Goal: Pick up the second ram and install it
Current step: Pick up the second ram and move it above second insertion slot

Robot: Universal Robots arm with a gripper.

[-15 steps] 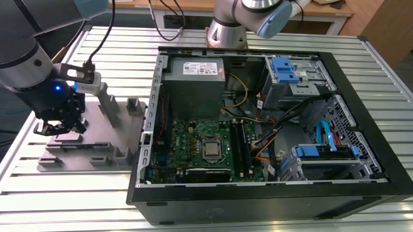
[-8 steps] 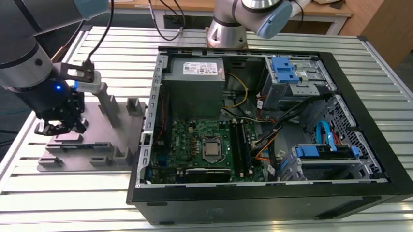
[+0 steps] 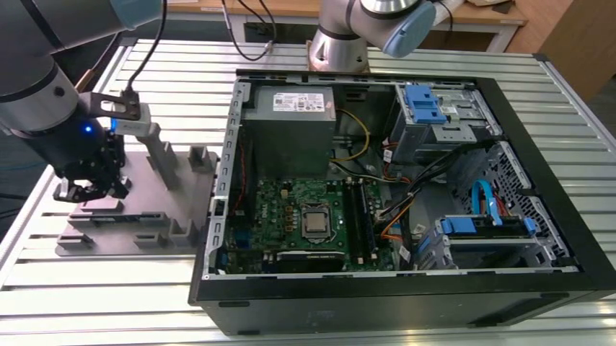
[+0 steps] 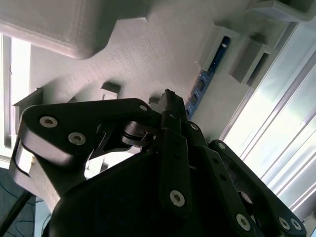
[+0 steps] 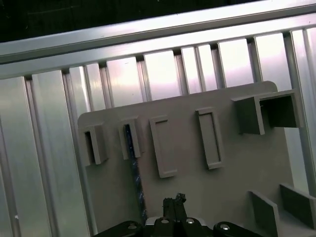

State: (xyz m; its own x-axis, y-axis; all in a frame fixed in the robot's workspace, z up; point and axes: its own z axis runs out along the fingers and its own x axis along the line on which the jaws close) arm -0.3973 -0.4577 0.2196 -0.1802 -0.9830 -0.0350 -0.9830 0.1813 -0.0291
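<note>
Two fingers of my claw [image 4: 168,96] are pressed together with nothing between them, tips aimed down at the grey fixture tray [image 5: 237,163]. The second ram [image 5: 134,173] stands on edge in a narrow slot of that tray, held between low grey blocks [image 5: 96,143]. It is just beside my fingertips and not gripped. In the exterior view I hang over the tray at the exterior view's left, well apart from the open computer case [image 3: 385,306]. The case lies on the slatted metal bench [image 3: 97,295], its green motherboard [image 3: 284,198] facing up.
</note>
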